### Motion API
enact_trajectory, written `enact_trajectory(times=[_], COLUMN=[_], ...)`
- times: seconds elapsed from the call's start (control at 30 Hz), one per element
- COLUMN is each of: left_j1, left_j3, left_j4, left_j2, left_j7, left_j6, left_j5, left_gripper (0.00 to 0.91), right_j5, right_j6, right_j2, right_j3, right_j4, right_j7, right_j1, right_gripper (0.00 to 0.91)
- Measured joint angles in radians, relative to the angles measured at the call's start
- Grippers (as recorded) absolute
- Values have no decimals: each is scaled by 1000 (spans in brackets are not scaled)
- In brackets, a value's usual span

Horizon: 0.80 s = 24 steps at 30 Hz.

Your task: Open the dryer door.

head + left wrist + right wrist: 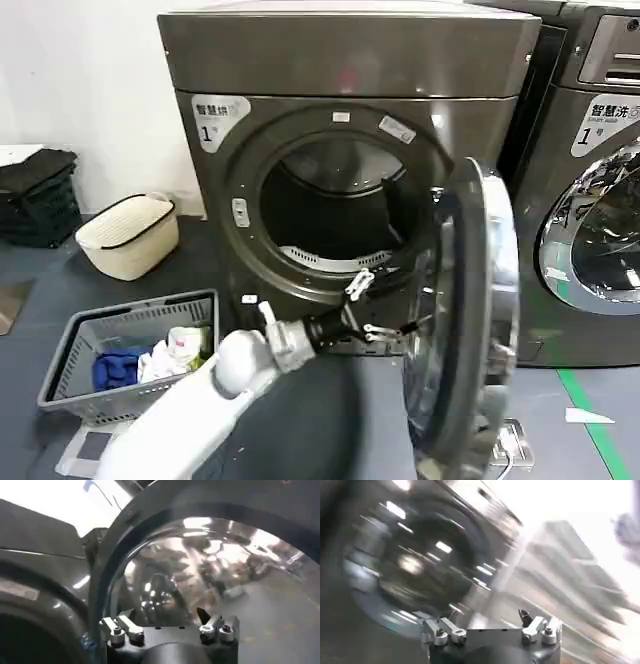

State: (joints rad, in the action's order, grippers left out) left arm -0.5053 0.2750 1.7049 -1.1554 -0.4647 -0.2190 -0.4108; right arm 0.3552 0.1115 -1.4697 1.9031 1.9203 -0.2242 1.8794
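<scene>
Dryer door (470, 320) swung wide open, left gripper (385, 308) beside its inner glass, fingers apart, holding nothing.

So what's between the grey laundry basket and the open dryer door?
In the head view, the left arm reaches across that stretch from the basket side, and the left gripper sits at the door.

dryer front sticker (219, 118): "智慧烘", "1" | neighbouring washer sticker (603, 122): "智慧洗", "1" | smaller print unreadable
</scene>
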Motion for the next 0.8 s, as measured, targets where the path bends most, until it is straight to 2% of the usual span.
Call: enact_trajectory(times=[0.17,0.37,0.6,0.8], left_j1=[49,107,174,228], left_j3=[56,126,200,230], left_j4=[-40,-107,-200,-294], left_j2=[-56,-129,-234,-323], left_j7=[23,40,70,114], left_j6=[17,29,50,85], left_j5=[12,29,35,39], left_gripper=[907,907,907,907], right_j5=[-34,-85,-88,-129], right_j6=[-41,-63,-83,-107], right_j2=[-59,-139,-140,-140], right_j3=[81,160,236,287], right_j4=[17,61,98,101], right_j7=[61,101,155,239], right_j1=[-34,-69,-97,-120], right_gripper=[907,907,907,907])
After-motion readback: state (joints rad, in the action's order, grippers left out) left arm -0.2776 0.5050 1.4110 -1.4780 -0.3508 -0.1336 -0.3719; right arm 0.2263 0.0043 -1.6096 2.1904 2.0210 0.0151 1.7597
